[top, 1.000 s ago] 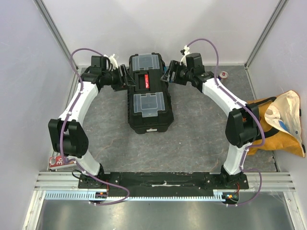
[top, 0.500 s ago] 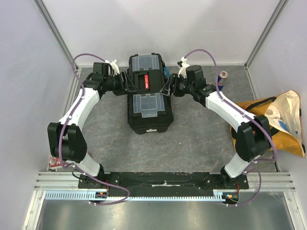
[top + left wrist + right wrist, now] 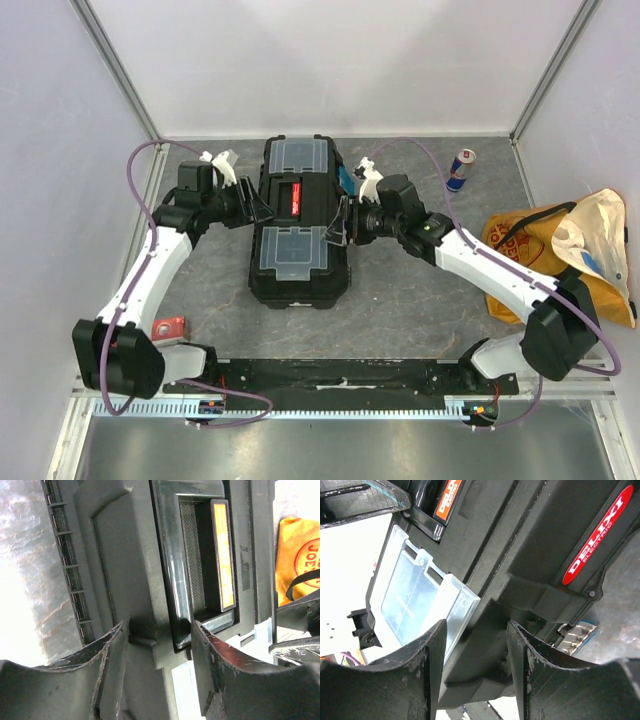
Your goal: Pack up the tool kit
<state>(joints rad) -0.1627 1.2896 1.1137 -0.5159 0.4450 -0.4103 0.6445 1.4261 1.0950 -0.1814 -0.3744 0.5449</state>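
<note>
Midway across the grey table [image 3: 420, 290], the large black plastic toolbox [image 3: 298, 225] with two clear lids sits lid-up, the left end effector [image 3: 257, 205] clamping its left side and the right end effector [image 3: 343, 221] clamping its right side.

The toolbox [image 3: 298, 222] is black with two clear lids, a blue latch [image 3: 347, 180] and a red label [image 3: 293, 196] on its handle, plus a red oval label lettered in white on its side. The mat [image 3: 420, 290] is mottled dark grey, the walls [image 3: 330, 70] pale lilac-white, and the arms [image 3: 150, 275] white with black joints and purple cables [image 3: 131, 170]. The can [image 3: 459, 170] is blue and silver with some red, and the bag [image 3: 560, 250] is yellow-orange with a cream panel, red print and black straps.
</note>
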